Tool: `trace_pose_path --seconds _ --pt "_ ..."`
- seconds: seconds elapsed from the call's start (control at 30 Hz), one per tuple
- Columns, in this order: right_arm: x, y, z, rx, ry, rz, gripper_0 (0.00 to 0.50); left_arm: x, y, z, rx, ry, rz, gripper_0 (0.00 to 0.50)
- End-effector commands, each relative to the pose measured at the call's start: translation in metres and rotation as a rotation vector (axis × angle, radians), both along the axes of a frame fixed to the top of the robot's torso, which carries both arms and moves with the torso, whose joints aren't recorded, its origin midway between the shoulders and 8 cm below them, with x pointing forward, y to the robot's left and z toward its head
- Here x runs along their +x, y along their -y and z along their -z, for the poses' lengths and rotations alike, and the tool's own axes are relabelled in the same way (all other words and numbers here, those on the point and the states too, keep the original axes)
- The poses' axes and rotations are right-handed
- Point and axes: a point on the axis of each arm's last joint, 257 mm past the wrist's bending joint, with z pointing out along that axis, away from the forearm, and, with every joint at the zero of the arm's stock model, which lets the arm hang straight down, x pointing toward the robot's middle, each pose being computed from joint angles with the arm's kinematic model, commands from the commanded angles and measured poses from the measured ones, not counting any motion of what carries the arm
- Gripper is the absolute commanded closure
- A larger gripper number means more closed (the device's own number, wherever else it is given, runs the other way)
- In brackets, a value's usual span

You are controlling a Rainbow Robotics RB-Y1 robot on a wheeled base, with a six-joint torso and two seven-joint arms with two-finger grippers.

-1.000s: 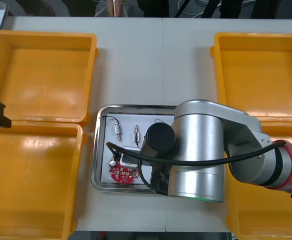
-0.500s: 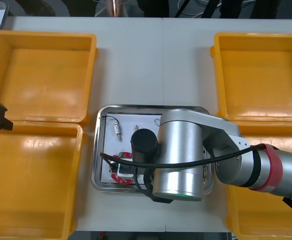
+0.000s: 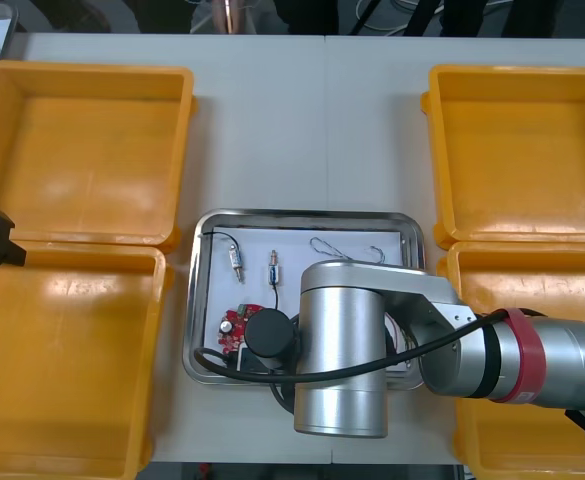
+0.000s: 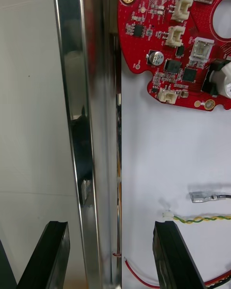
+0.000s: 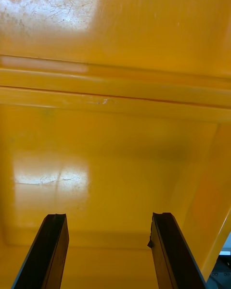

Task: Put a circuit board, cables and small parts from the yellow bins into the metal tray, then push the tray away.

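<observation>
Front view first: over the near half of the metal tray, the silver right arm, stretched in from the right side of the table. Inside the tray, on its white lining: a round red circuit board at the near left corner, partly under the arm; two small metal parts side by side farther back; a thin cable along the far edge. Around the tray, four yellow bins, two at each side. Right wrist view: right tool spread apart, clasping nothing, straddling the tray's shiny rim, with one finger out over bare table and the other over the white lining. Just beyond that inner finger, a twisted yellow-green cable, a red cable and a metal cable end; farther on, the board close beside the rim. Left tool parked at the table's left edge, likewise spread apart, above a bin floor.
</observation>
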Motion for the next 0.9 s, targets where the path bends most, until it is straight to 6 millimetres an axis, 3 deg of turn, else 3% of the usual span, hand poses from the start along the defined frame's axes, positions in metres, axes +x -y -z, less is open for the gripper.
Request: trace_pose_path --seconds 0.03,0.9 --pt "-0.008 -0.025 0.000 0.033 0.004 -0.035 0.000 -0.006 -0.016 -0.012 0.103 0.011 0.115 0.000" --pt "-0.016 -0.025 0.019 0.041 -0.006 -0.008 0.000 -0.006 -0.019 -0.012 0.118 0.013 0.122 0.000"
